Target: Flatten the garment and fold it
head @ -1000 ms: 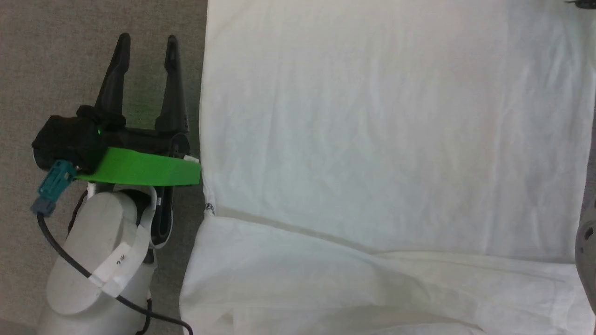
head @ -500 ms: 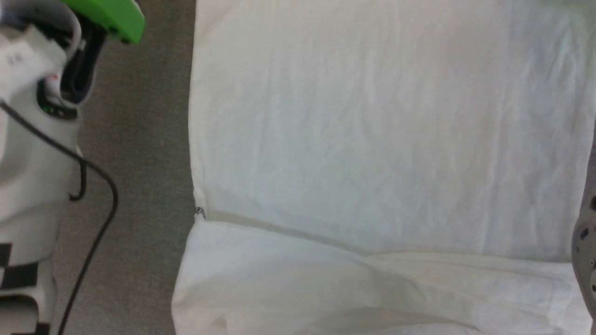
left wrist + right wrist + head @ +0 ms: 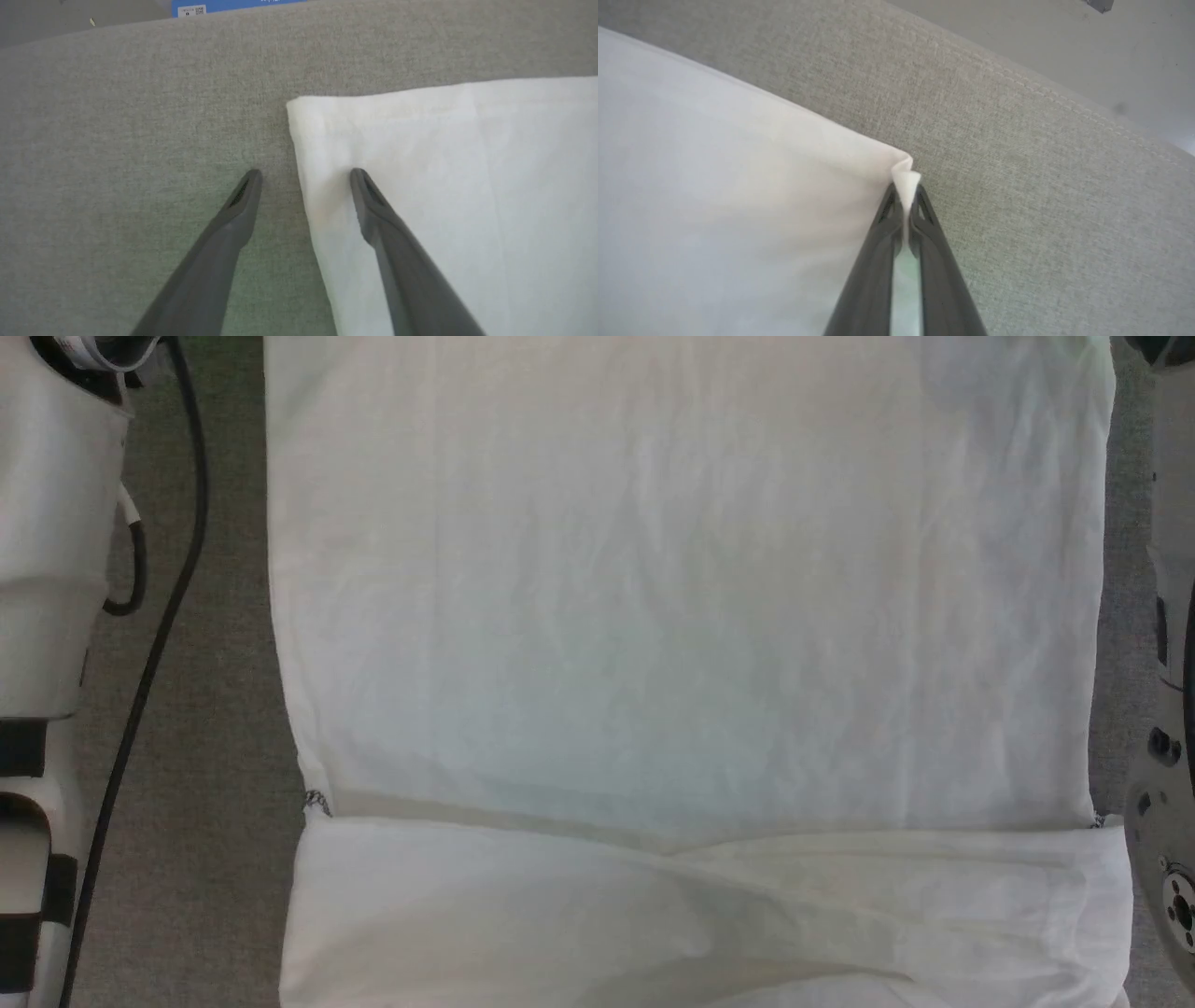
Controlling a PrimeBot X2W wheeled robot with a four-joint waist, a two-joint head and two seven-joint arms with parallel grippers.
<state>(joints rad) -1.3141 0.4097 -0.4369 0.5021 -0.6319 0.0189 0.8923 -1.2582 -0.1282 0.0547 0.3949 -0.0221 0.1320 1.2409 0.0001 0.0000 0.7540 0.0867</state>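
Grey fabric surface under garment, spread flat w/ near end folded over in a band. At garment's far left corner: L gripper wide open, one finger over cloth, other just off its edge. At garment's far right corner: R gripper clamped on pinched-up corner.

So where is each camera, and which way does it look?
Head view: on the head, looking down on the spread garment; left arm and right arm at the sides.
Left wrist view: on the left wrist, looking along the open left gripper at a garment corner.
Right wrist view: on the right wrist, along the right gripper, shut on a garment corner.
All three show the garment.
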